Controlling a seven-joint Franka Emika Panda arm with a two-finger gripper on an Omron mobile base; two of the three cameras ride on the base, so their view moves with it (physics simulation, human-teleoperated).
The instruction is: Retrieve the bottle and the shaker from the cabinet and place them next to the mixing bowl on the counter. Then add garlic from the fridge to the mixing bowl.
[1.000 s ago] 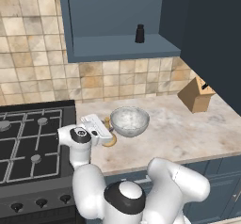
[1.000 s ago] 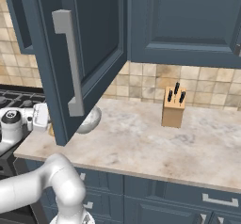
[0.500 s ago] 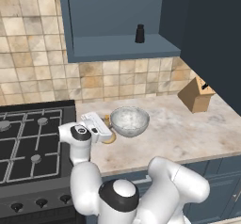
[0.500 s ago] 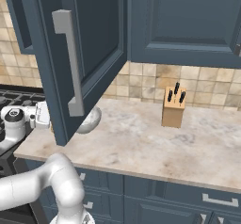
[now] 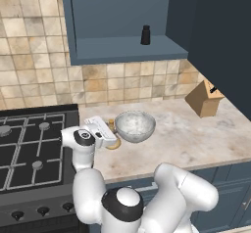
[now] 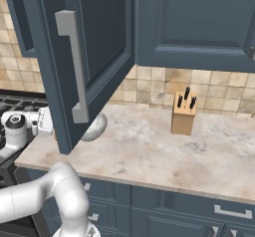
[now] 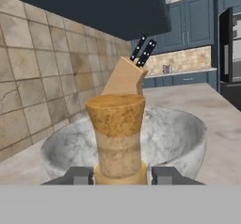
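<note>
Gripper (image 7: pixel 120 175), jaws open around the neck of the golden-tan bulbous bottle (image 7: pixel 117 140), which stands on the beige marbled stone counter (image 5: pixel 176 139) just beside the translucent grey-white speckled mixing bowl (image 5: pixel 135 126). Small black cylindrical shaker (image 5: pixel 145 34) upright on the slate-blue wall cabinet (image 5: pixel 122 48) shelf. Tan wooden knife block (image 6: pixel 183 114) against the tiled wall. No legible writing.

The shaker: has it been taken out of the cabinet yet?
No. In the left base view the shaker stands on the shelf of the open cabinet, above the counter.
</note>
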